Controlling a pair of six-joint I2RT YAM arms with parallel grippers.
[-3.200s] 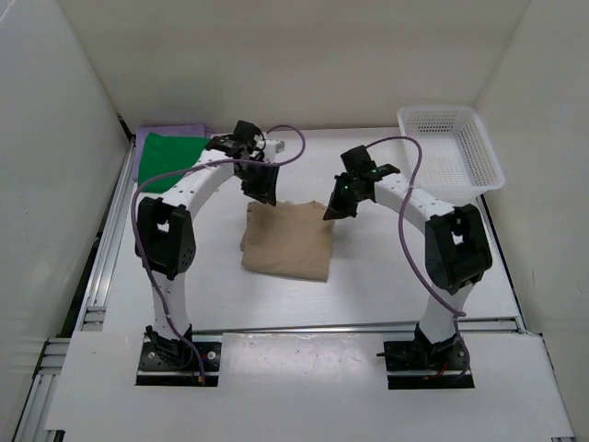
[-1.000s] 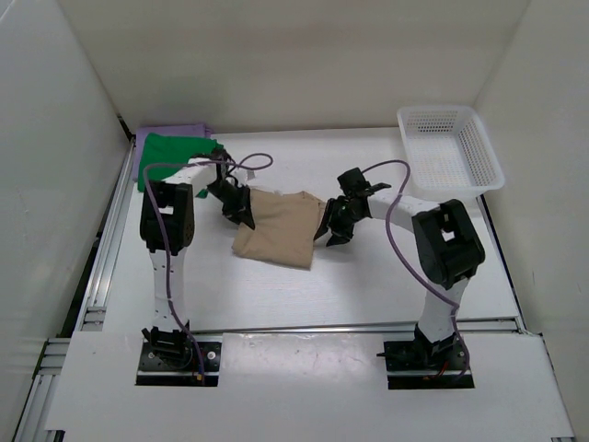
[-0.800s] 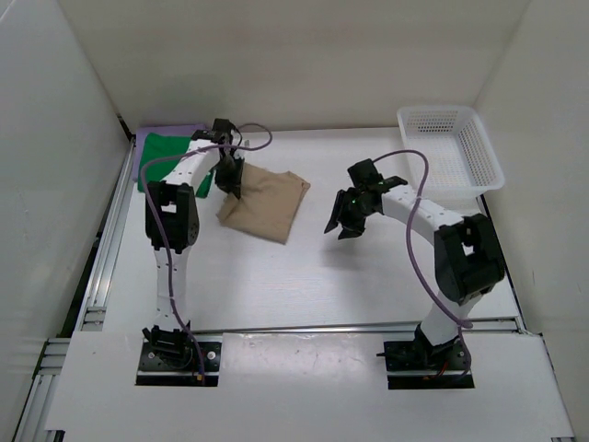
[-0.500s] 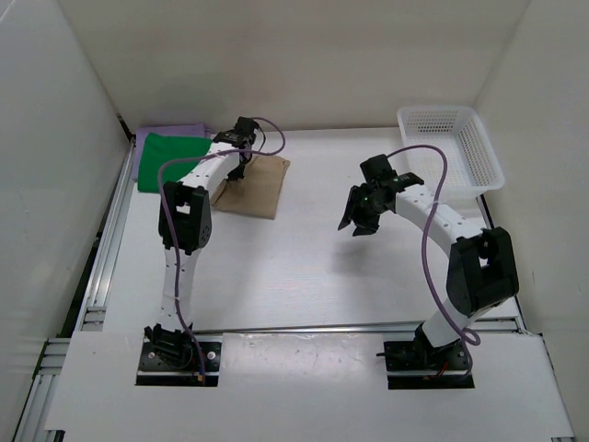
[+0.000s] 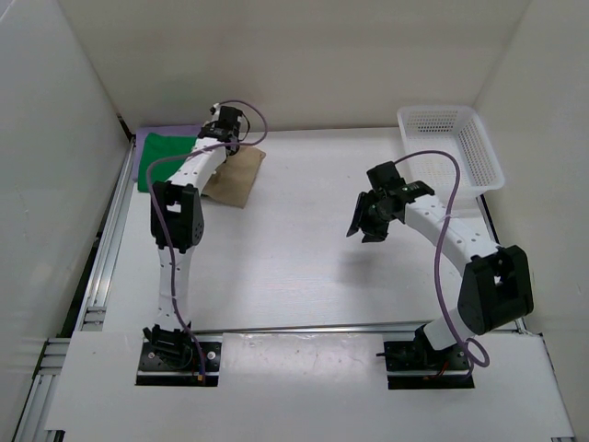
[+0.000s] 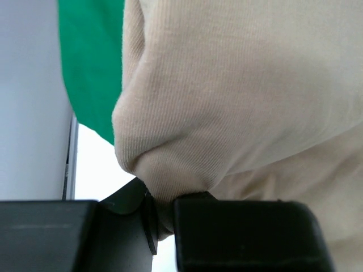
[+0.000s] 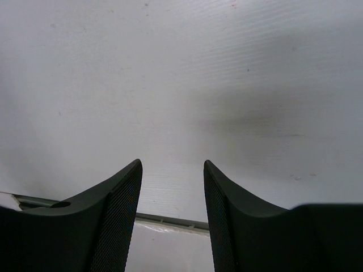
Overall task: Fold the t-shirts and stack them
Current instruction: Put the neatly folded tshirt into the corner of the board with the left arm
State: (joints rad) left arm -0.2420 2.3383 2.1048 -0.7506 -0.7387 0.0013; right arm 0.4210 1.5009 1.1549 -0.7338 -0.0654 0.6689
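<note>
Folded tan t-shirt (image 5: pixel 235 180), bunched at one edge, just beside green t-shirt (image 5: pixel 164 158) atop lavender t-shirt (image 5: pixel 166 130), far-left corner

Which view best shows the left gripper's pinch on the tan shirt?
Left wrist: close up, the left gripper is shut on a fold of the tan shirt. Top external shows where the shirt lies, beside the green shirt, but the wrist hides the pinch. Right wrist shows only table.

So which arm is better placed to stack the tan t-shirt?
Left: the left gripper is shut on the tan t-shirt beside the green t-shirt; the right gripper hangs open mid-table.
</note>
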